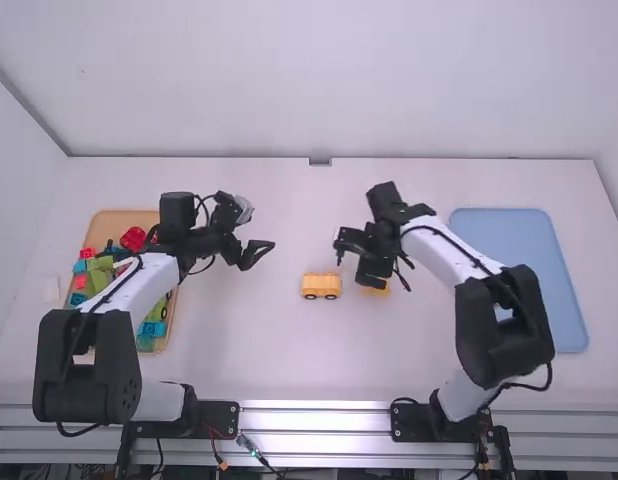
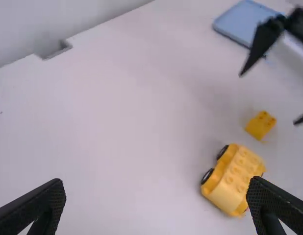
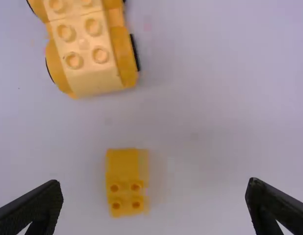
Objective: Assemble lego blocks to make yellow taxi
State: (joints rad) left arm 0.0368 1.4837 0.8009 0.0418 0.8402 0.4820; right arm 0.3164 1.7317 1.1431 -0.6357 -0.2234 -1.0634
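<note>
Fingers parted and empty, my right hand [image 3: 155, 182] is over the small yellow block [image 3: 123, 169], loose on the table [image 1: 269, 360]. Just beyond stands the wheeled taxi body [image 3: 83, 46], seemingly joined already; that block, I judge, has yet to go onto its studs [image 3: 100, 55]. My left hand [image 1: 257, 254], also spread, is farther off.

L arm, white links + black joints [image 1: 160, 282], bent, black two-finger L gripper [image 1: 259, 256] open, left of & slightly beyond yellow wheeled block car [image 1: 321, 286]. R arm, same build [image 1: 441, 252], bent, forearm angled toward car; black two-finger R gripper [image 1: 355, 267] open, just right of & slightly beyond car.
</note>
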